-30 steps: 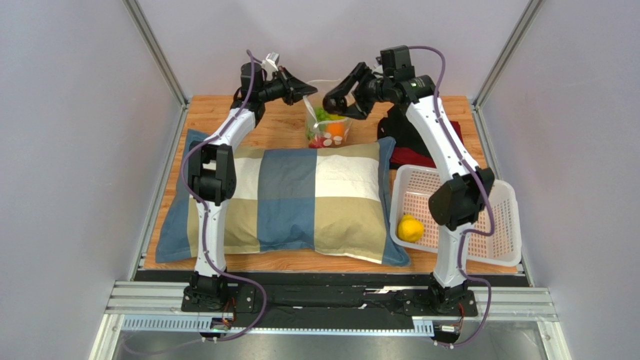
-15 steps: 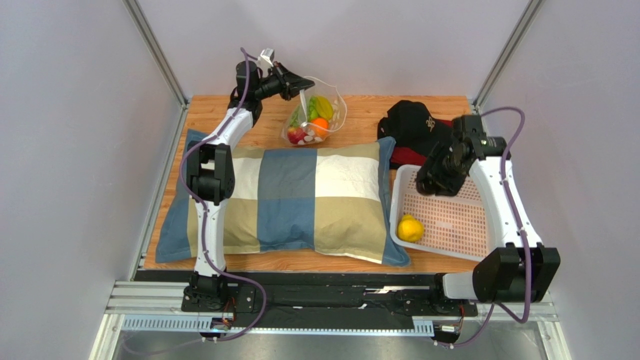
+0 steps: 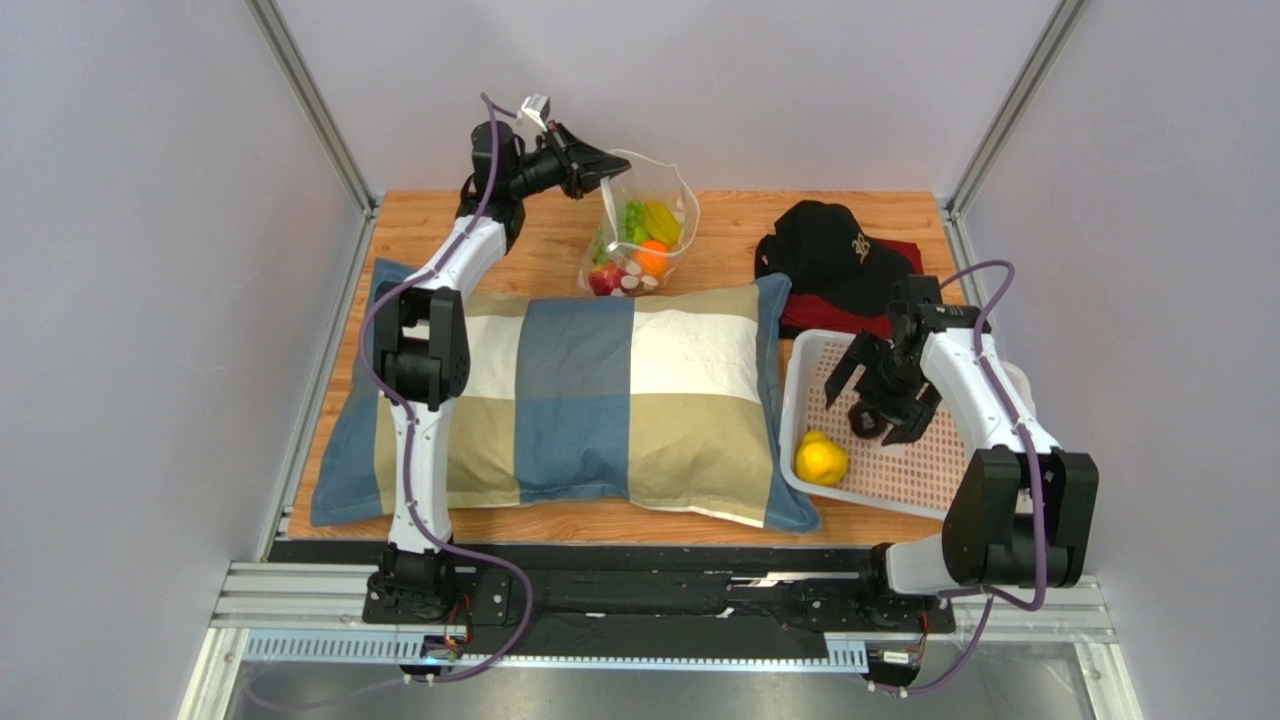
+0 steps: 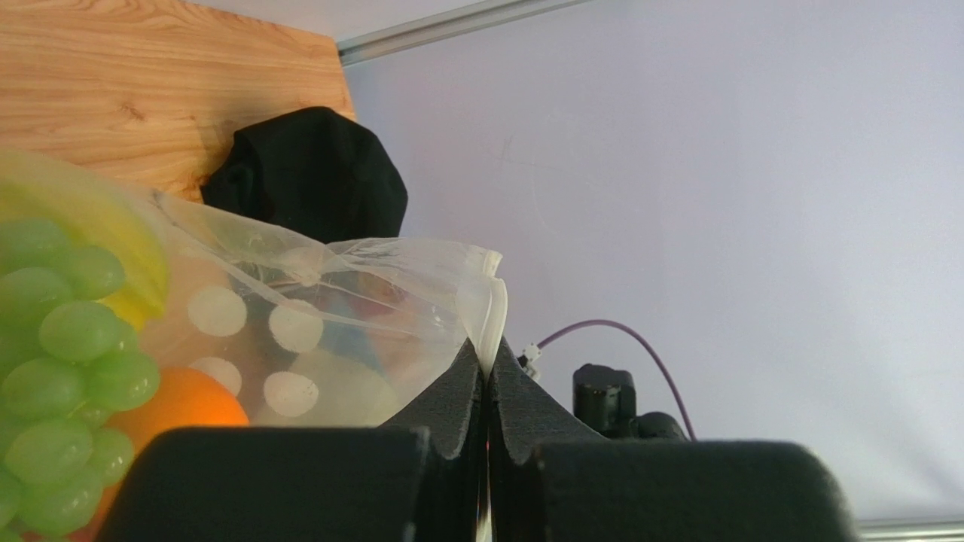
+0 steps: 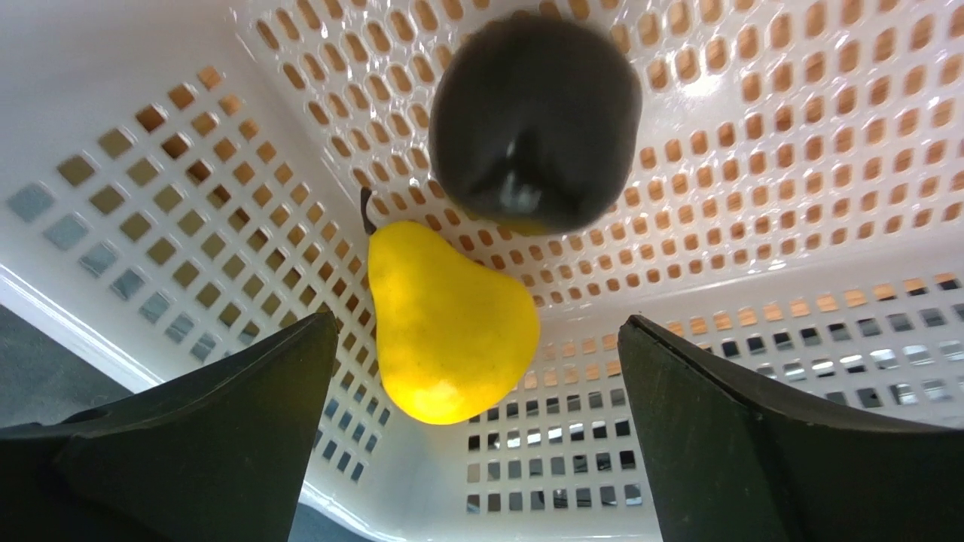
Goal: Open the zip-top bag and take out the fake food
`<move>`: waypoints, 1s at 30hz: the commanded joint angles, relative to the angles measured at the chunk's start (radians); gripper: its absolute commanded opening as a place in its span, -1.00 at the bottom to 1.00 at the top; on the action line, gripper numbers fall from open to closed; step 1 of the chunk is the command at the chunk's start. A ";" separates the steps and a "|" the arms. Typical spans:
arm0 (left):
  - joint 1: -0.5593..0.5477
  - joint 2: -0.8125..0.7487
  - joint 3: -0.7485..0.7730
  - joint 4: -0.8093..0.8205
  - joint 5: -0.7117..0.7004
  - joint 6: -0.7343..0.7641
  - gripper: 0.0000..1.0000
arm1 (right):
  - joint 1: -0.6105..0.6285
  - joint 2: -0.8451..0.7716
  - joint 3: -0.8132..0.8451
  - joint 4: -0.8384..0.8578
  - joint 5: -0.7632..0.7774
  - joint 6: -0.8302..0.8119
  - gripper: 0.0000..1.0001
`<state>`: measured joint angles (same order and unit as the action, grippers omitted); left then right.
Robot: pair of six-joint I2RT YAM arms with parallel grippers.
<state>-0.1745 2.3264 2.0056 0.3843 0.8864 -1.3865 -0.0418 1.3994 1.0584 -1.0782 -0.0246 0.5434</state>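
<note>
The zip-top bag, clear with white dots, hangs over the table's far middle, its mouth gaping. My left gripper is shut on the bag's rim; in the left wrist view the pinched plastic edge rises from the closed left gripper. Green grapes and an orange show through the bag. My right gripper stands open and empty, low inside the white basket. Below the right gripper lie a yellow fruit and a dark purple-brown fruit.
A large checked pillow covers the table's middle. A black cap rests on a red cloth behind the basket. The yellow fruit sits at the basket's near left corner. Walls and frame posts close in both sides.
My right arm swung from the bag down into the basket and its jaws opened; a dark fruit now lies there. The left gripper kept its hold on the bag, which swayed.
</note>
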 commanded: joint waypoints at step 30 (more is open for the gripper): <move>-0.097 -0.007 -0.067 0.196 -0.035 -0.077 -1.00 | 0.471 0.713 1.049 0.425 -0.152 -0.152 -0.33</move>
<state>-0.2680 2.3268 1.9099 0.5076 0.8703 -1.4353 0.4210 2.1220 2.0953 -0.7578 -0.1776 0.4301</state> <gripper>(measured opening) 0.000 0.326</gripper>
